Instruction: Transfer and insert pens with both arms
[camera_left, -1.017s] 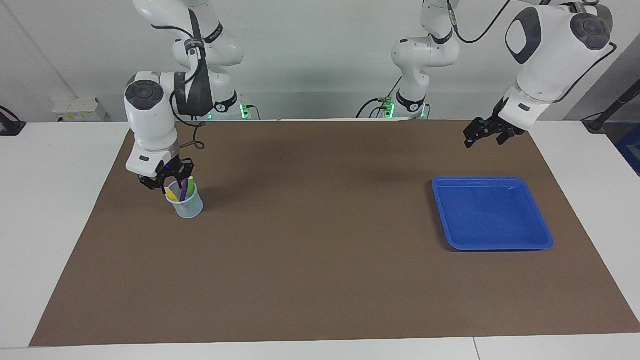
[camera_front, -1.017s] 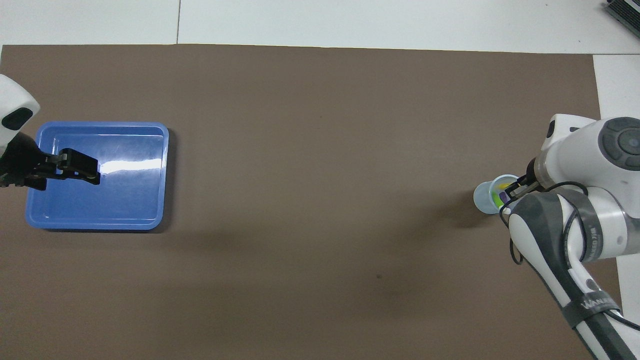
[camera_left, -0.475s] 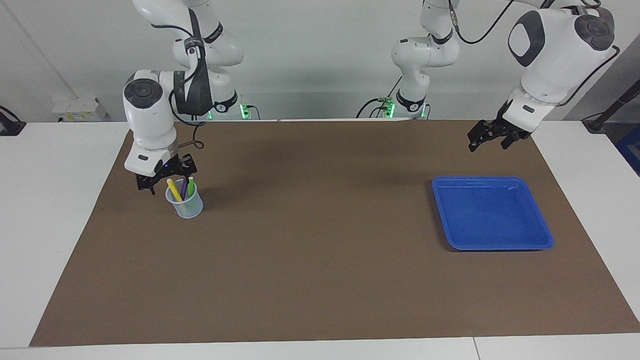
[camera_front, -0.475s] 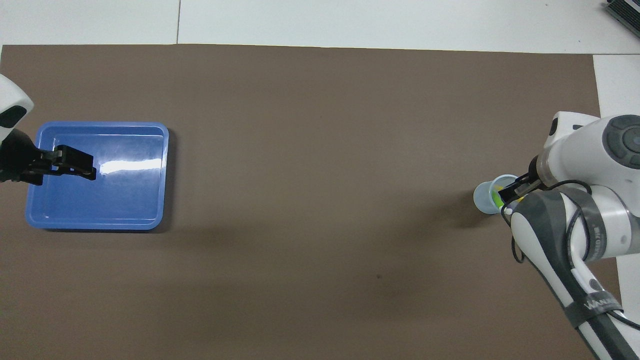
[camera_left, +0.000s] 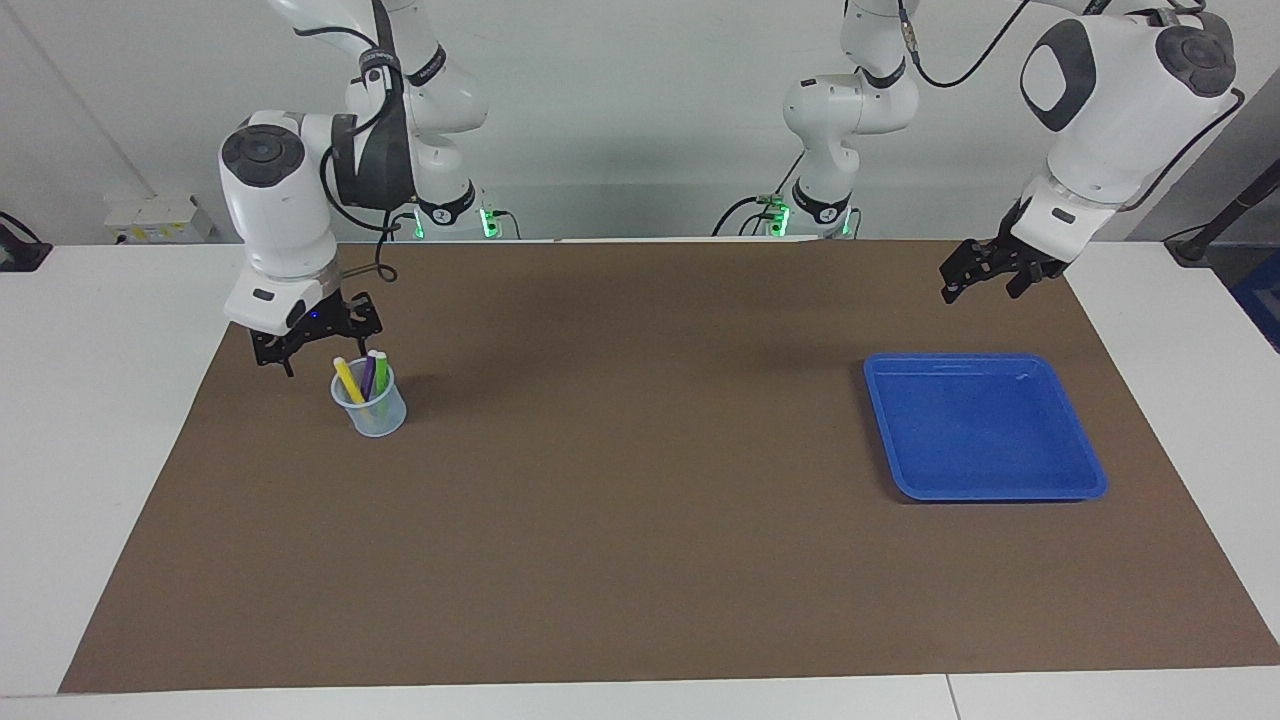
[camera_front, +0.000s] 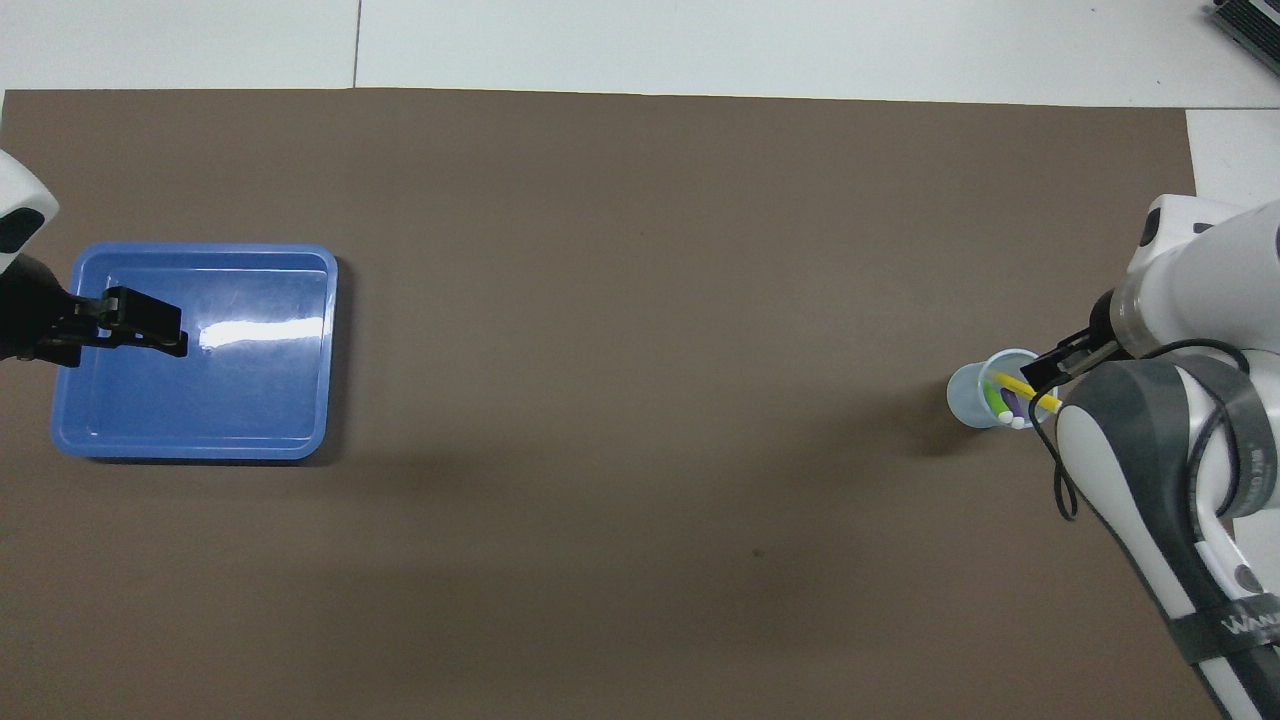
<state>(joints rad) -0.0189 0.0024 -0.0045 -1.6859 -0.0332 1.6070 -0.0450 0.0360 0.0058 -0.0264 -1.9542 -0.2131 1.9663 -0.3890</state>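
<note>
Brown paper covers the middle of the white counter (camera_left: 120, 420), and on it stand only two things. Toward the right arm's end there is a small translucent bluish plastic cup (camera_left: 371, 410), and in it all three pens stand tilted, leaning on the rim with their pale ends up: the slim yellow pen (camera_left: 347, 380), the slim purple pen (camera_left: 367, 377) and the slim green pen (camera_left: 380, 371). Toward the left arm's end lies a shallow rectangular blue plastic tray (camera_left: 1085, 487) with nothing in it.

The right gripper (camera_left: 300, 345) hangs just beside the cup and a little above its rim, on the side toward the counter's edge. Its jaws are released and hold nothing; the pens are below and beside the jaws, not between them. I judge that the pens lean as they do because the cup is wider than they are, so each one simply rests against the wall.

The left gripper (camera_left: 985, 275) is up in the air, over the tray, and in the overhead view it covers a part of the tray. Its jaws are also released and empty. This arm waits, well apart from the cup.

With the tray empty and three pens in the cup, the inserting seems finished. What remains is probably only to draw both arms away; the right one should rise clear so that it does not knock the light cup.
</note>
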